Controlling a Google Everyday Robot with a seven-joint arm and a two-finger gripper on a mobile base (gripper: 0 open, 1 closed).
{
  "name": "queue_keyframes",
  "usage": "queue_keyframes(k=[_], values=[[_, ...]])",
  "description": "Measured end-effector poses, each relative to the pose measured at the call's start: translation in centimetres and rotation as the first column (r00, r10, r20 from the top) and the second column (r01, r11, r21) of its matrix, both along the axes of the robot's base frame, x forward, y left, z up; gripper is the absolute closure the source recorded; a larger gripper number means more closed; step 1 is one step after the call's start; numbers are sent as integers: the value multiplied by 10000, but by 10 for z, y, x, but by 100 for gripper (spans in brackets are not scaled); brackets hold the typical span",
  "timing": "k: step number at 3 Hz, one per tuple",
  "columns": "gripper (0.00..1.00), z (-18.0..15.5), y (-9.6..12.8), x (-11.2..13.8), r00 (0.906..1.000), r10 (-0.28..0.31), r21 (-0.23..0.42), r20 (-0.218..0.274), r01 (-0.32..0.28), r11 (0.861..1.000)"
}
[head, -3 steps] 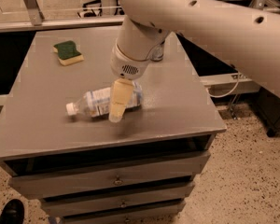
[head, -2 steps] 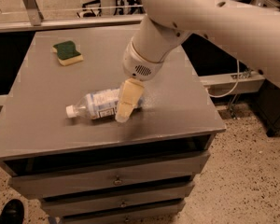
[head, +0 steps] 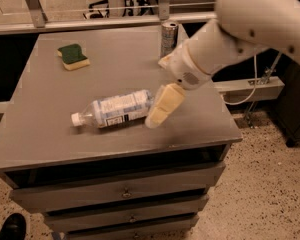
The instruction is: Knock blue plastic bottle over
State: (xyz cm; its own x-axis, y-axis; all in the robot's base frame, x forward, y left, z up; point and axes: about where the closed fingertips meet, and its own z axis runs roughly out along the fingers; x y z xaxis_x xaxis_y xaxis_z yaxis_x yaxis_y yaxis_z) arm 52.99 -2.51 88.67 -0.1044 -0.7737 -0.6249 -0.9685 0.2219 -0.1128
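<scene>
Already the blue plastic bottle (head: 115,109) is seen lying on its side near the middle of the grey table (head: 120,69), its white cap (head: 76,119) pointing left and its label turned upward. The knocking itself is therefore judged done, and what is left is a clean withdrawal.

The gripper (head: 160,111) is held low at the bottle's base end, touching it or just beside it; contact cannot be settled from this view. The gripper is spread wide open. Nothing is seen to be pinched.

A round bottle on a flat top is likely to roll easily, so any sideways drag along it should be avoided. The gripper is best lifted straight up first and only then drawn back to the right, so that the bottle is not nudged toward the front edge above the drawers (head: 125,191).

Behind, the silver can (head: 168,34) stands upright close to the arm (head: 230,39), and room should be left for it during the retreat. The green and yellow sponge (head: 73,57) lies well apart at the far left and is not at risk.
</scene>
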Motion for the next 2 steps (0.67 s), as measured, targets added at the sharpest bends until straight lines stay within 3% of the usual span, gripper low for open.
queue_keyframes(k=[1,2], values=[[0,13,-44,2,9973,-540,1590,506,453,9862],[0,26,-66,-7,9937,-805,2251,777,612,9724]])
